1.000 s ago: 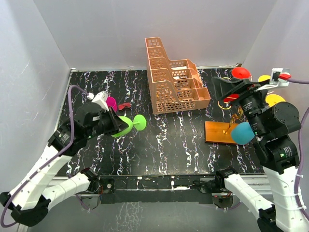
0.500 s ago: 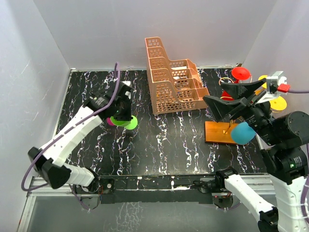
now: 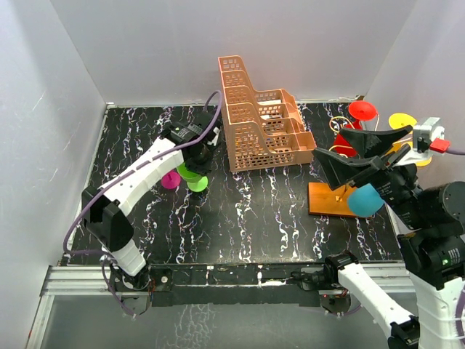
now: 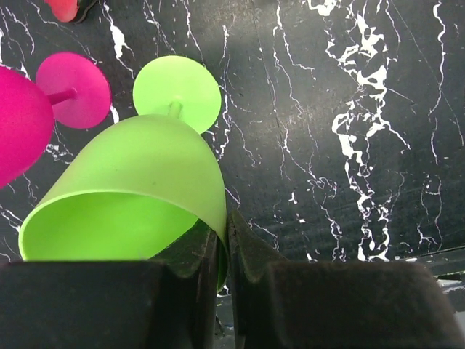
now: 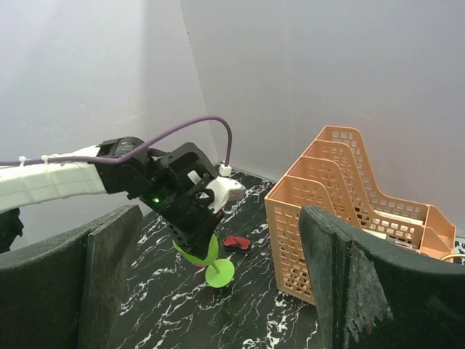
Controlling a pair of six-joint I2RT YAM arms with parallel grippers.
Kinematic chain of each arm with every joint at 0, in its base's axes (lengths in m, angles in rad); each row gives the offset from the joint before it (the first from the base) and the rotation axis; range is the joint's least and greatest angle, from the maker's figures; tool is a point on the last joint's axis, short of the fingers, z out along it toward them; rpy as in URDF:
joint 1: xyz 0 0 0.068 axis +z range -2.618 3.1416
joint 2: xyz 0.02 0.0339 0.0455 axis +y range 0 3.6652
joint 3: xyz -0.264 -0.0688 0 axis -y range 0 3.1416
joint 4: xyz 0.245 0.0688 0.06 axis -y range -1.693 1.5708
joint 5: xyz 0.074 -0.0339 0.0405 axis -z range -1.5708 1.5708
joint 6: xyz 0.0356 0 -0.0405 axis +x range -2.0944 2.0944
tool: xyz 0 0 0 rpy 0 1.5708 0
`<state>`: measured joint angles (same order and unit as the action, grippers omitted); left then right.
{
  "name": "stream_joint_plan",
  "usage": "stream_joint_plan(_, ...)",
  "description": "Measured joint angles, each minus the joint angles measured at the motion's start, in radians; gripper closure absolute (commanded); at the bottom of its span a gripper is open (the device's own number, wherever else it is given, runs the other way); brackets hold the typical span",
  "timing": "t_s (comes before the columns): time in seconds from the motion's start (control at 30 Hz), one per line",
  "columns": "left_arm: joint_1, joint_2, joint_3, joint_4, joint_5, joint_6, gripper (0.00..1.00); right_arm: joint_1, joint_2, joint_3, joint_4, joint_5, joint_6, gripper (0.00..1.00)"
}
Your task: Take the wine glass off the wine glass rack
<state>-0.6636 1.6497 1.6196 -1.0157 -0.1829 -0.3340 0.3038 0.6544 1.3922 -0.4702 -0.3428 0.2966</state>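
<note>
From the near edge at 7 o'clock, our left arm stretches forward over the table, wrist bent down. The left gripper [image 4: 221,233] is pinched tight on the rim wall of the green wine glass [image 4: 145,167], one finger inside the bowl and one outside. At 4 o'clock our right arm stands tall, and the right gripper [image 3: 330,142] hangs high with its jaws spread wide and nothing between them.

The table [image 3: 247,218] is black with white marble veins, and pale grey walls [image 3: 145,43] close in three sides.

The green glass is matte lime plastic. It sits tilted at about 10 o'clock on the table, well apart from the rack and just beside a pink glass [image 4: 74,89]; we cannot tell whether its foot touches the surface. At 3 o'clock is the wine glass rack [image 3: 327,198], an orange-brown board with gold wire. A teal glass [image 3: 363,200] shows at its right end, with a red glass [image 3: 361,110] and a yellow glass [image 3: 402,120] beyond. At 12 o'clock stands a peach lattice basket [image 3: 258,120].
</note>
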Motion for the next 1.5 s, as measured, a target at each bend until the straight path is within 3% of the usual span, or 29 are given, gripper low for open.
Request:
stream_joint_plan(0.47, 0.107, 0.141, 0.047, 0.045, 0.034, 0.085, 0.95, 0.000, -0.026, -0.001, -0.001, 0.025, -0.011, 0.02)
stream_joint_plan(0.6, 0.119, 0.169, 0.060, 0.051, 0.037, 0.105, 0.91, 0.000, -0.026, -0.003, -0.002, 0.034, -0.014, 0.02)
stream_joint_plan(0.83, 0.138, 0.169, 0.068, 0.051, 0.042, 0.129, 0.64, 0.000, -0.026, -0.015, -0.016, 0.045, -0.019, 0.02)
stream_joint_plan(1.17, 0.145, 0.155, 0.118, 0.048, 0.040, 0.132, 0.37, 0.000, -0.027, -0.015, -0.036, 0.057, -0.022, 0.02)
stream_joint_plan(1.37, 0.145, 0.051, 0.136, 0.100, 0.054, 0.126, 0.22, 0.000, -0.026, -0.010, -0.116, 0.083, -0.034, 0.01)
stream_joint_plan(1.5, 0.145, -0.102, 0.078, 0.244, 0.084, 0.142, 0.13, 0.000, -0.026, 0.002, -0.203, 0.134, -0.048, 0.02)
